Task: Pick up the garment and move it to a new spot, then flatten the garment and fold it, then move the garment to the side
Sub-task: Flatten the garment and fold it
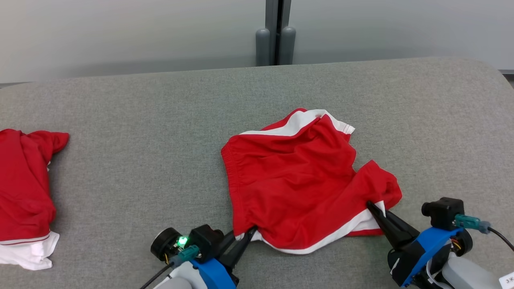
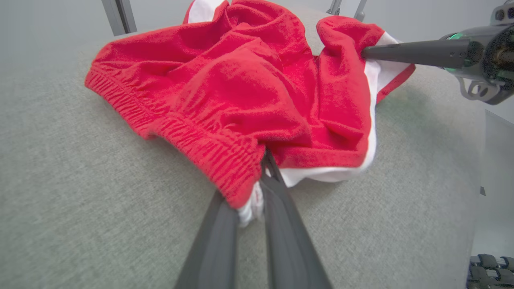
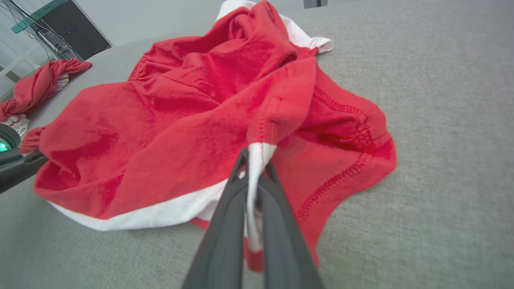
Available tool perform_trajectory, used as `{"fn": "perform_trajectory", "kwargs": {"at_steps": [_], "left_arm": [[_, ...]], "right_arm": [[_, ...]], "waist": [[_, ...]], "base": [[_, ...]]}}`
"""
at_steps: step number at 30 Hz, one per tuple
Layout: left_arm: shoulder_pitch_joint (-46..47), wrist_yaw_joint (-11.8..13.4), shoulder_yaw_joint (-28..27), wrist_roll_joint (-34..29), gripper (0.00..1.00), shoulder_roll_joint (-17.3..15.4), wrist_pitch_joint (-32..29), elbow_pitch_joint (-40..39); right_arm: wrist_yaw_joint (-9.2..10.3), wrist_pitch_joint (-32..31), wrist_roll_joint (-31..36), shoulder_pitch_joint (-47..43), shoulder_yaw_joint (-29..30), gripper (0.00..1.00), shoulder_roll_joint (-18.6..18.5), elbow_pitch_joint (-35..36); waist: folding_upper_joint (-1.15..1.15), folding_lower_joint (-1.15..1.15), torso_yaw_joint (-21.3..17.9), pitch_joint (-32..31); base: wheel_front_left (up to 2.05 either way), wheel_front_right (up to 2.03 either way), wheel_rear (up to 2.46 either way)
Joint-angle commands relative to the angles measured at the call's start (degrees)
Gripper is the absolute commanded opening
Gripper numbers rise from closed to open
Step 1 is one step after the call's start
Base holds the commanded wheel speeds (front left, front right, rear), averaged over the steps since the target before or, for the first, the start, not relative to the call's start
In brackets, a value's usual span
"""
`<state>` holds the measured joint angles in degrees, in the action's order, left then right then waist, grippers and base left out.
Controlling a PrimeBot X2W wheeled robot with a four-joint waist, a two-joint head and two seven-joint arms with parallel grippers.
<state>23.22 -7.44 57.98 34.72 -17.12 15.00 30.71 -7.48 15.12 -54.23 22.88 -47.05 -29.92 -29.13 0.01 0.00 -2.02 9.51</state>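
Grip is set on both sides. Nearest, the left end effector [image 1: 249, 233], at seven o'clock of the garment [image 1: 297, 176], is closed on the near corner of the elastic waistband. Cloth hides its tips, so it probably pinches both layers, though I can't confirm that. The right end effector [image 1: 371, 205], at four o'clock, is clamped tight on the white hem band of the near leg.

The garment, a pair of red shorts, lies crumpled mid-worktop [image 1: 140, 112]. Its bulk spreads toward twelve o'clock from both end effectors, and its long axis runs roughly nine to three, waistband at nine. The left arm is slightly nearer, though each holds one end of the near edge. The far leg bunches at one o'clock. A second red garment [image 1: 24, 188] sits well apart at nine o'clock.
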Motion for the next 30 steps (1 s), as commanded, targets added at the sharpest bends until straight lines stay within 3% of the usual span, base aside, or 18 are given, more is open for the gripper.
{"fn": "perform_trajectory", "kwargs": {"at_steps": [1, 9, 18, 30], "left_arm": [[-0.6, 0.1, -1.8, 0.0, 0.00, 0.0, 0.3, -1.1], [0.0, 0.4, -11.8, 0.6, 0.00, 0.3, 0.3, -7.6], [10.3, 0.2, -19.7, 1.1, 0.00, 0.9, 0.3, -7.7], [42.7, 0.0, -21.4, 7.3, 0.00, 0.2, -3.1, 1.3]], "right_arm": [[-0.03, 0.0, 1.2, -1.1, 1.5, 0.00, -0.4, 1.4], [-0.03, 0.0, 5.7, -2.0, 9.4, 0.00, 0.2, 8.7], [-0.03, 0.0, 9.9, 8.3, 13.7, 0.00, 1.8, 8.5], [-0.02, 0.0, 10.5, 42.2, 16.9, 0.00, 8.6, -6.1]], "waist": [[-0.01, 0.00, 0.0, -0.2], [-0.01, 0.00, 0.2, -0.4], [-0.01, 0.00, 0.7, 2.0], [-0.01, 0.00, -0.6, 11.7]], "base": [[0.00, 0.00, 0.00], [0.00, 0.00, 0.00], [0.00, 0.00, 0.00], [0.00, 0.00, 0.00]]}}
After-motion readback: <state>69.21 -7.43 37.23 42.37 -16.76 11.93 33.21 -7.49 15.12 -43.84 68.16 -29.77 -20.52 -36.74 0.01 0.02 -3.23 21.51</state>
